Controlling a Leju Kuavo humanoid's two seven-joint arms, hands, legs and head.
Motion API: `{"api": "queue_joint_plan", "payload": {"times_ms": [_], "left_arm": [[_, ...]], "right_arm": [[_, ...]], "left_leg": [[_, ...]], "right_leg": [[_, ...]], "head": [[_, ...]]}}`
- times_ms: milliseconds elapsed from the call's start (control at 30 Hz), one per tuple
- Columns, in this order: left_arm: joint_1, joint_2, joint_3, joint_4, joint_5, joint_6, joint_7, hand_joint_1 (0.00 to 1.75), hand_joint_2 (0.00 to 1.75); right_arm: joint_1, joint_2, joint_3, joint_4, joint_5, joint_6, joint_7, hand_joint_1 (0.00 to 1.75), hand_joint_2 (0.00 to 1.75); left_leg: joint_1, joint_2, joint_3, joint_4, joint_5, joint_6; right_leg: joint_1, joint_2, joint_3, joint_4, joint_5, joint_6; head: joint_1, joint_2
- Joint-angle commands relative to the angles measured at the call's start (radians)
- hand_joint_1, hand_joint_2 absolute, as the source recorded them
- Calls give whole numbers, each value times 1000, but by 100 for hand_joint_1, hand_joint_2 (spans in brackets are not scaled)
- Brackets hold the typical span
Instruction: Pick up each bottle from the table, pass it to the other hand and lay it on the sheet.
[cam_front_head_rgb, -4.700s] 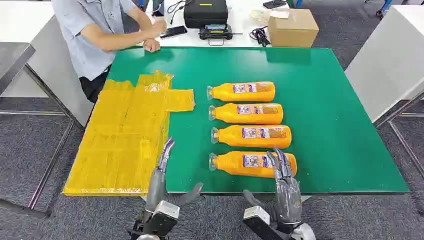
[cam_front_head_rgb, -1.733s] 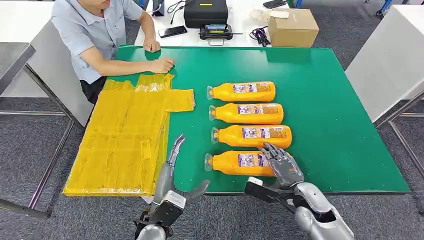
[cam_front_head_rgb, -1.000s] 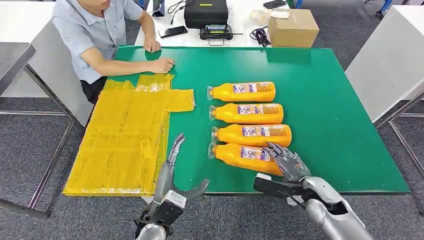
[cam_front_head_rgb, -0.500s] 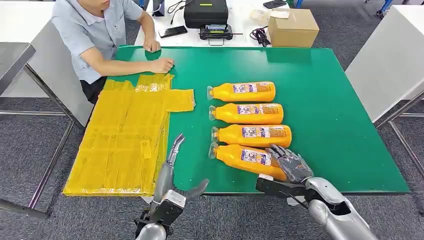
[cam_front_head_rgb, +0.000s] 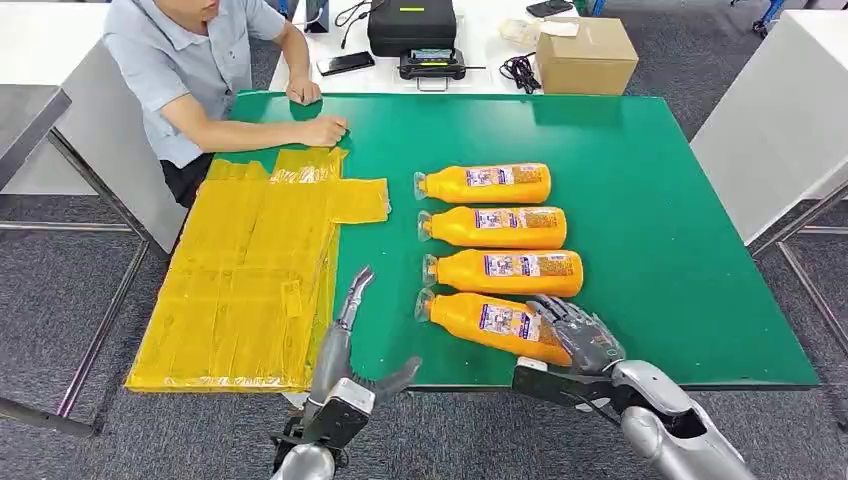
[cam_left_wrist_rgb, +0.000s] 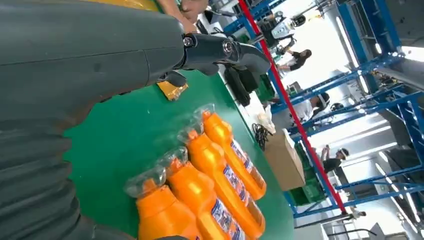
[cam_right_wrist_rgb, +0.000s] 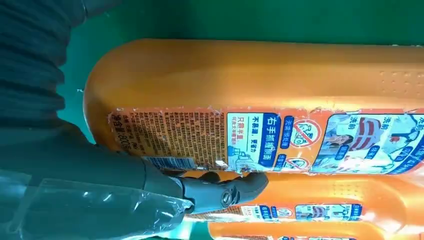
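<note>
Nearest bottle (cam_front_head_rgb: 495, 325) now skewed, base swung toward surface (cam_front_head_rgb: 660, 230) edge — right hand (cam_front_head_rgb: 585, 335) fingers resting on its base. Left hand (cam_front_head_rgb: 345, 345) hovers beside yellow sheet (cam_front_head_rgb: 250, 280), fingers spread, holding nothing.

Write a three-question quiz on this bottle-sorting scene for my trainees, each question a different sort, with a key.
1. True or false: the right hand is holding the nearest bottle.
2. How many orange bottles are on the green table?
3. Which is true of the yellow sheet? A: one bottle lies on it. B: no bottle lies on it. C: the left hand presses on it.

Key:
1. False; its fingers only rest on the bottle's base end, and the bottle sits askew to the other three.
2. Four.
3. B.
</note>
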Motion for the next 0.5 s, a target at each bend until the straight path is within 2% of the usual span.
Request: {"api": "queue_joint_plan", "payload": {"times_ms": [33,67,100,133,500], "left_arm": [[-42,12,-27,67,13,-1,-5,0,175],[-45,10,-29,70,16,-2,-7,0,175],[-47,9,-30,74,18,-1,-8,0,175],[-48,9,-31,75,20,-1,-9,0,175],[-53,8,-38,86,36,4,-18,0,175]], "right_arm": [[1,-22,14,5,-52,37,5,26,175],[0,-27,10,12,-60,39,5,152,175],[-1,-30,7,19,-68,43,5,166,175],[-1,-33,4,21,-71,44,5,175,175],[11,-47,-15,36,-99,53,8,175,175]], "left_leg": [[1,0,4,0,-2,-2],[0,0,3,-1,-1,-2],[1,0,5,-1,-2,-2],[1,-1,4,0,-1,-2],[1,-1,5,-1,-2,-2]], "right_leg": [[1,-1,5,0,-2,-3],[0,-1,4,-1,-1,-2],[1,-1,5,-1,-2,-3],[1,-1,4,-1,-1,-2],[1,-1,6,-1,-2,-3]], "head": [[0,0],[0,0],[0,0],[0,0],[0,0]]}}
